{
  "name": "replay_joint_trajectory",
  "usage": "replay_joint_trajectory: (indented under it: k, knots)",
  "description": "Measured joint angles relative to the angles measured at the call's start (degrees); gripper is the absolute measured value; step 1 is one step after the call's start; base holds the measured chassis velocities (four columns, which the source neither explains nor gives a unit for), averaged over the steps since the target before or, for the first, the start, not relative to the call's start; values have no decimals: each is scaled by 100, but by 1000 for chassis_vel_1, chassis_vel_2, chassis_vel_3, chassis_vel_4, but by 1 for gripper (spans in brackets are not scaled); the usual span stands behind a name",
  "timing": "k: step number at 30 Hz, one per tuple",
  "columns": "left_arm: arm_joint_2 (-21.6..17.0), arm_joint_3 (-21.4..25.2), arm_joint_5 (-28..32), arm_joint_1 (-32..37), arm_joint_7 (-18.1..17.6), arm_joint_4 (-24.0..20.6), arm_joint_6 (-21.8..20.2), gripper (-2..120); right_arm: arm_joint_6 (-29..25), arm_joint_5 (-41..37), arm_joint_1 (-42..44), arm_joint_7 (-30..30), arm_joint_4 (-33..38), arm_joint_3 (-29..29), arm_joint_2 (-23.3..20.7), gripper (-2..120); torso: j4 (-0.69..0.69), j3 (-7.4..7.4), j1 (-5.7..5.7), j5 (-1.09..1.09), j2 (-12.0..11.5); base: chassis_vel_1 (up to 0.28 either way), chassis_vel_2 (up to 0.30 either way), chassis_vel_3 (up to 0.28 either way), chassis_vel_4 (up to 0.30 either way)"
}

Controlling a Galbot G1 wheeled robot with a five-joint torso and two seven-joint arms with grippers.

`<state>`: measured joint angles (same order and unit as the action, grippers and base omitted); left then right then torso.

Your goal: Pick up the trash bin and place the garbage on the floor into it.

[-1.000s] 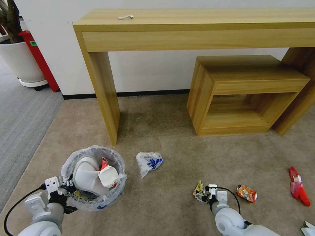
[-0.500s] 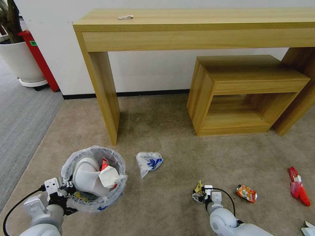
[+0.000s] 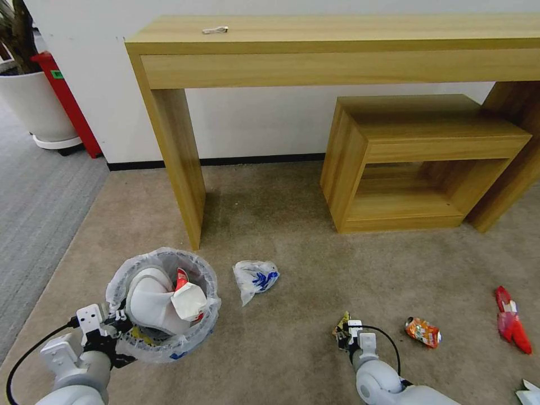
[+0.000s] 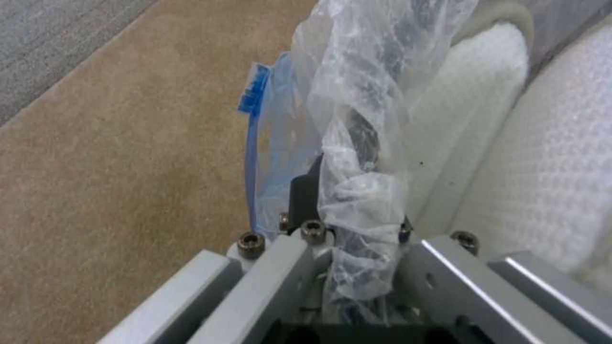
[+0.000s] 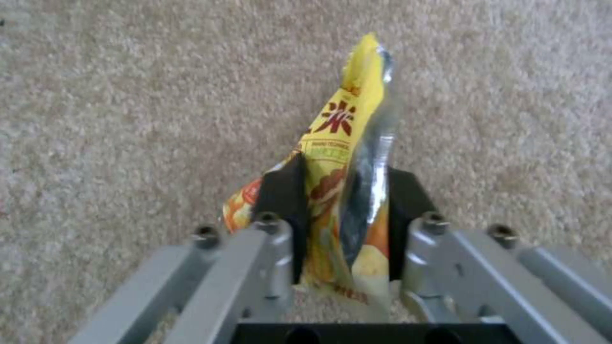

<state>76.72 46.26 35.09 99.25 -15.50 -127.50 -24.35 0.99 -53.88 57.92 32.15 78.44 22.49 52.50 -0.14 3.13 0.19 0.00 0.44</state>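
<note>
**Right gripper holds a snack wrapper; left gripper holds the bin by its rim.**

The right gripper has its fingers closed on a yellow-and-orange crinkled foil snack wrapper, just above the beige short-pile carpet floor. The wrapper appears light, thin and slippery; judged best held across its flat middle, as here. The left gripper has its fingers closed on the bag-covered rim of the small round trash bin lined with translucent white plastic, near the carpet's left edge. The bag film is soft and may slip, so the hold should include the stiff rim. A white fabric slipper stands inside. A white-blue plastic bag, an orange can and a red wrapper lie on the carpet.
</note>
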Motion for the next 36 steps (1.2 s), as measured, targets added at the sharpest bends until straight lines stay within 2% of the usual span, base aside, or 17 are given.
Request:
replay_joint_trajectory:
  k: [2, 4, 9, 11, 12, 14, 17, 21, 26, 27, 29, 30, 32, 33, 36]
  knots:
    - [0, -1, 0, -2, 0, 0, 1, 0, -35, 34, 8, -21, 17, -2, -10, 18, 0, 0, 0, 0, 0, 0, 0, 0, 0]
    - [1, 1, -3, -21, 1, 36, 11, 0, -157, 144, 19, -101, 165, -38, -84, 7, 0, 0, 0, 1, 0, 0, 0, 0, 0]
    - [2, 5, -13, -46, 2, 114, 15, 0, -554, 409, 21, -351, 523, -135, -294, 2, 1, 0, 0, 0, 0, 0, 0, 0, 0]
    - [-17, 6, -17, -80, 2, 160, 19, 0, -1002, 603, -17, -809, 930, -207, -540, 2, -1, 0, 0, -1, 0, 0, 0, 0, 0]
    - [-17, 6, -17, -80, 2, 160, 19, 0, -1002, 603, -17, -809, 930, -207, -540, 2, -1, 0, 0, -1, 0, 0, 0, 0, 0]
    - [-28, 6, -18, -110, 4, 188, 20, 0, -1358, 682, -142, -1204, 1266, -226, -728, 2, -1, 0, 0, -1, 0, 0, 0, 0, 0]
    - [-29, -5, -22, -133, 4, 211, 20, 0, -1645, 693, -385, -1556, 1573, -215, -878, 2, 0, 0, 0, 0, 0, 0, 0, 0, 0]
    - [-19, -41, -61, -148, 6, 227, 20, 0, -2171, 496, -1421, -2247, 2173, 31, -1066, 2, 2, 0, 0, -1, 0, 0, 0, 0, 0]
    - [-111, -106, -46, -238, -8, 256, -23, 0, -2298, 215, -2096, -2665, 2611, 252, -1144, 0, 2, 0, 0, -1, 0, 0, 0, 0, 0]
    - [-154, -123, -28, -254, -10, 266, -37, 0, -2336, 164, -2325, -2807, 2741, 421, -1163, 0, -3, 0, 0, -2, 0, 0, 0, 0, 0]
    - [-184, -126, -12, -238, -11, 264, -46, 0, -2379, 108, -2737, -2993, 2912, 876, -1168, 0, -1, 0, 0, 0, 0, 0, 0, 0, 0]
    - [-184, -126, -12, -238, -11, 264, -46, 0, -2379, 108, -2737, -2993, 2912, 876, -1168, 0, -1, 0, 0, 0, 0, 0, 0, 0, 0]
    - [-195, -117, 7, -223, -24, 223, -58, 0, -2491, 54, -3147, -3174, 2988, 1440, -1124, 0, 1, 0, 0, -1, 0, 0, 0, 0, 0]
    - [-195, -117, 7, -223, -24, 223, -58, 0, -2491, 54, -3147, -3174, 2988, 1440, -1124, 0, 1, 0, 0, -1, 0, 0, 0, 0, 0]
    - [-194, -102, 26, -210, -30, 159, -65, 0, -2745, -20, -3785, -3522, 2969, 2274, -928, 0, 1, 0, 0, -1, 0, 0, 0, 0, 0]
